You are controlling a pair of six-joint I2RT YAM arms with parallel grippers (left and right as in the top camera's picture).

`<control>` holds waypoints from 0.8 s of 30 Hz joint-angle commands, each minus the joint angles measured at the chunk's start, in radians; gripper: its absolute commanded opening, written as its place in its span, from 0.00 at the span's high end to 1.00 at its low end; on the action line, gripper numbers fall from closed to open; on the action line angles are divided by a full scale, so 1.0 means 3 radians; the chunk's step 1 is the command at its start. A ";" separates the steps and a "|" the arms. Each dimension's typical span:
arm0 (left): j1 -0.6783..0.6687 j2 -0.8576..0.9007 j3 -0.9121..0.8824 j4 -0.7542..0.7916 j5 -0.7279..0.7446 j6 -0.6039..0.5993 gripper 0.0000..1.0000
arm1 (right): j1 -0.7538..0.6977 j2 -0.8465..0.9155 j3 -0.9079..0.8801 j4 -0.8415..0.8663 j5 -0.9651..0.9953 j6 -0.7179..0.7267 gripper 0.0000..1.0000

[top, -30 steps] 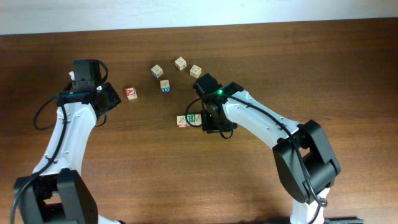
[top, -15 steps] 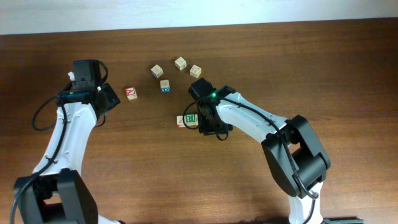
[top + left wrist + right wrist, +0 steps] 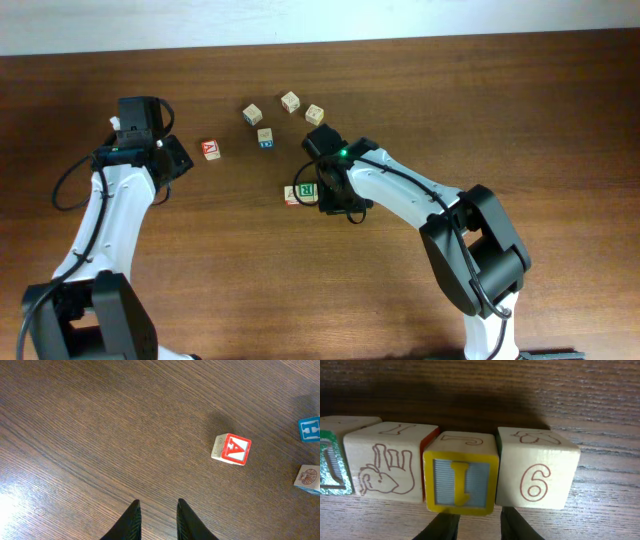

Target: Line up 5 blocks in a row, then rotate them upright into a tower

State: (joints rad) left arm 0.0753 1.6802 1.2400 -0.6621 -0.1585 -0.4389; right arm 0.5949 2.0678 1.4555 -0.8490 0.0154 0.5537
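Our right tool (image 3: 479, 529), narrowly parted and empty, sits just near the yellow-framed wooden cube (image 3: 461, 482) at the middle of the brown wooden table (image 3: 520, 120). Our left tool (image 3: 156, 521), equally narrow, holds nothing. We cannot tell how many rotations remain.

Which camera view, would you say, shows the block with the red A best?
Left wrist: the red A block is close, its letter sharp. Overhead shows it tiny; right wrist misses it.
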 commanded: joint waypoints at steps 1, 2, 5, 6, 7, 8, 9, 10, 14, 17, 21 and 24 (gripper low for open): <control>0.0027 0.0032 0.0018 -0.0013 -0.0051 -0.0017 0.78 | 0.0024 0.0052 0.0027 0.0019 0.0079 0.0042 0.71; 0.0027 0.0032 0.0018 -0.0015 -0.0051 -0.0017 0.78 | 0.0024 0.0052 0.0027 0.0025 0.0078 0.0042 0.71; 0.0027 0.0032 0.0018 -0.0017 -0.0051 -0.0017 0.78 | 0.0024 0.0052 0.0027 0.0037 0.0079 0.0042 0.71; 0.0027 0.0032 0.0018 -0.0017 -0.0051 -0.0017 0.78 | 0.0024 0.0052 0.0027 0.0042 0.0080 0.0042 0.71; 0.0027 0.0032 0.0018 -0.0017 -0.0051 -0.0017 0.78 | 0.0023 0.0052 0.0027 0.0046 0.0080 0.0042 0.71; 0.0027 0.0032 0.0018 -0.0017 -0.0051 -0.0017 0.78 | 0.0023 0.0052 0.0027 0.0052 0.0080 0.0042 0.71; 0.0027 0.0032 0.0018 -0.0017 -0.0051 -0.0017 0.78 | 0.0023 0.0052 0.0027 0.0057 0.0083 0.0042 0.71; 0.0027 0.0032 0.0018 -0.0017 -0.0050 -0.0017 0.78 | 0.0023 0.0052 0.0027 0.0057 0.0090 0.0042 0.71; 0.0027 0.0032 0.0018 -0.0017 -0.0051 -0.0017 0.78 | 0.0024 0.0052 0.0027 0.0052 0.0076 0.0041 0.71; 0.0027 0.0032 0.0018 -0.0019 -0.0050 -0.0017 0.78 | 0.0023 0.0022 0.0081 -0.0079 -0.0052 0.0039 0.71; 0.0025 0.0032 0.0018 -0.0069 0.0050 -0.0015 0.79 | 0.0019 -0.0145 0.0418 -0.0468 -0.0089 0.0003 0.71; 0.0019 0.0032 0.0018 -0.0123 0.0446 0.0104 0.82 | -0.0032 -0.0271 0.0816 -0.0690 -0.0127 -0.0090 0.69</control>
State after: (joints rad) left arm 0.0753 1.6802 1.2400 -0.6884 -0.1375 -0.4381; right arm 0.5945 2.0663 1.5726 -1.0214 -0.0048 0.5514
